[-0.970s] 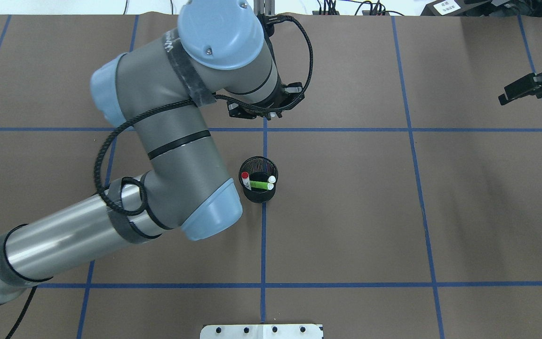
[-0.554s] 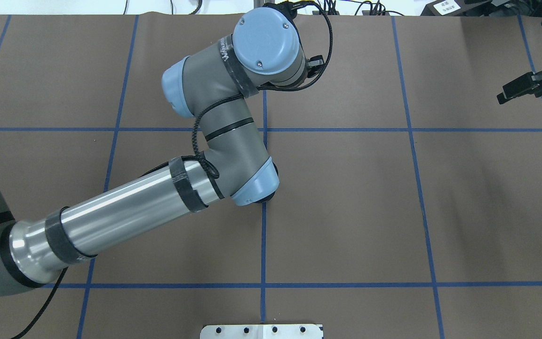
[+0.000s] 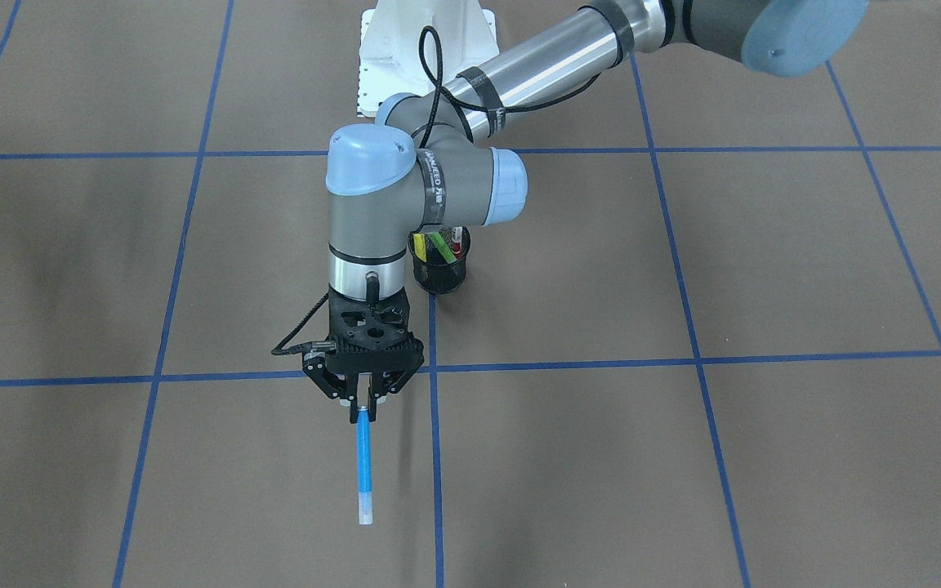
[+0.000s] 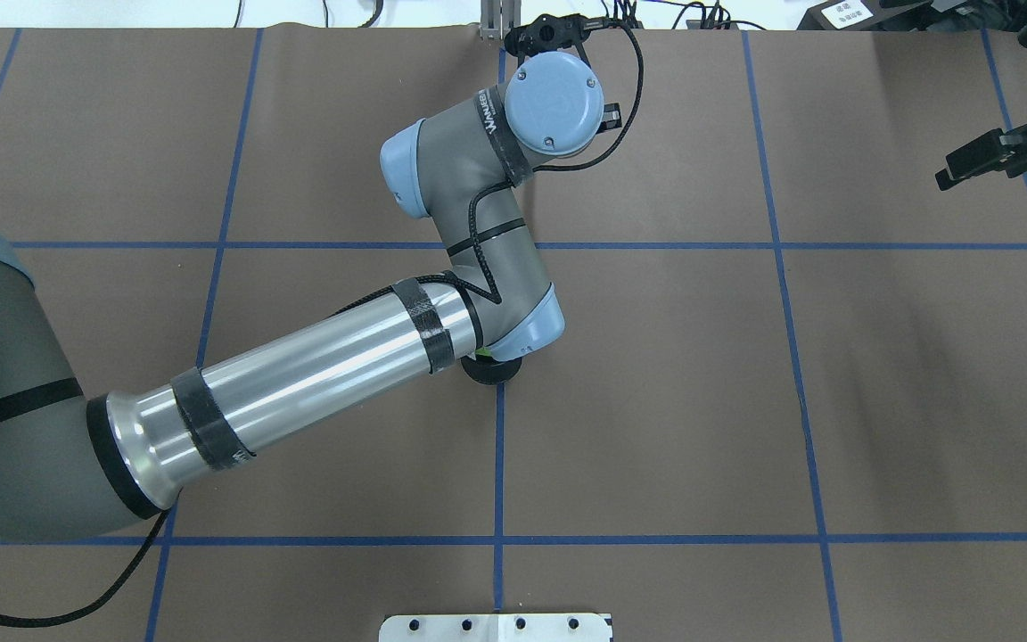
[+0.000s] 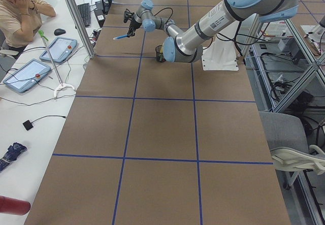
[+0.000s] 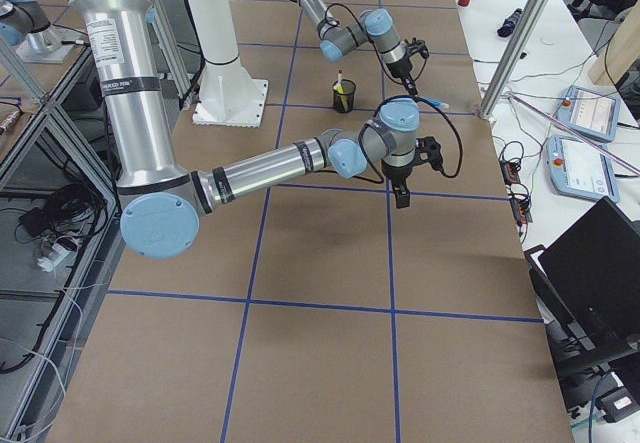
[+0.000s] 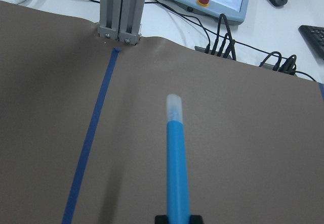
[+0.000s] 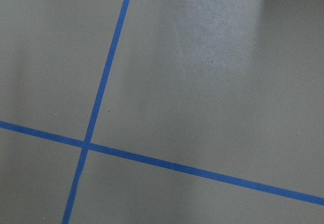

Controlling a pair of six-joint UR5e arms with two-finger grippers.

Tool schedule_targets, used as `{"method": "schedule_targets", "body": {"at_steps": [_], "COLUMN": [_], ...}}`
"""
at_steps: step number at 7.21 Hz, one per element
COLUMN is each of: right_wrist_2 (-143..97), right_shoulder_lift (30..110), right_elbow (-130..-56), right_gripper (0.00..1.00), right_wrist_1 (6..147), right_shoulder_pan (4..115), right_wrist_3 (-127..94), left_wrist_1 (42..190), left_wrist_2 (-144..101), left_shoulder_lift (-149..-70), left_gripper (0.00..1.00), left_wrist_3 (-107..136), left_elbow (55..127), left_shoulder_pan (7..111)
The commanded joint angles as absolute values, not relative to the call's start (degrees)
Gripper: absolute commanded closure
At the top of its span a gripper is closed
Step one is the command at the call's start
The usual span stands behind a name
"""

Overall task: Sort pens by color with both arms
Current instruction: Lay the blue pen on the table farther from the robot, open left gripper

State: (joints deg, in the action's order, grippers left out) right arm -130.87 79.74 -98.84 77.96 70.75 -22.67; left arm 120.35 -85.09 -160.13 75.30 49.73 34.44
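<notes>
Brown paper gridded with blue tape [image 3: 683, 359] covers the bench [image 3: 764, 474], across which the left arm [image 4: 317, 357] stretches toward the operators' side. The left end effector [image 3: 363, 402] is closed tight on one end of the blue pen [image 3: 364, 461]. The pen juts straight out from the fingers, pale cap outermost, just beside a tape line. Behind it, partly hidden under the arm's wrist joints, the cup [image 3: 440, 273] stands at mid-bench with the green pen [image 3: 440, 247], yellow pen [image 3: 421, 244] and red pen [image 3: 456, 238] inside. The right end effector [image 4: 981, 160] hangs over the bench's right end, well apart; it is wide open.
</notes>
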Motion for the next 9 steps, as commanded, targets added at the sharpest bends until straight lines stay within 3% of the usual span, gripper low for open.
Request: {"method": "schedule_targets", "body": {"at_steps": [1, 2, 3, 4, 5, 6, 9], "right_wrist_2": [-130.87, -130.87, -130.87, -130.87, -130.87, -130.87, -130.96], "right_shoulder_lift": [79.63, 79.63, 79.63, 79.63, 79.54, 79.11, 76.74], "right_elbow": [-98.70, -98.70, -98.70, -98.70, -98.53, -98.44, -97.74], "right_gripper": [0.00, 0.00, 0.00, 0.00, 0.00, 0.00, 0.00], "right_wrist_1": [77.96, 77.96, 77.96, 77.96, 77.96, 77.96, 78.48], "right_shoulder_pan": [70.66, 70.66, 70.66, 70.58, 70.49, 70.40, 70.40], "right_wrist_3": [-22.68, -22.68, -22.68, -22.68, -22.68, -22.68, -22.76], "left_wrist_1": [123.48, 123.49, 123.49, 123.49, 123.83, 124.27, 122.27], "left_wrist_2": [-82.02, -82.00, -82.09, -82.09, -82.18, -82.09, -85.40], "left_shoulder_lift": [-160.40, -160.40, -160.40, -160.40, -160.40, -160.40, -159.35], "left_gripper": [1.00, 1.00, 0.85, 0.54, 0.14, 0.01, 0.01], "left_wrist_3": [71.55, 71.54, 71.28, 71.28, 71.28, 71.28, 71.19], "left_elbow": [44.92, 44.91, 45.00, 45.09, 45.61, 46.31, 52.79], "left_shoulder_pan": [32.44, 32.00, 31.91, 31.73, 31.55, 31.38, 32.51]}}
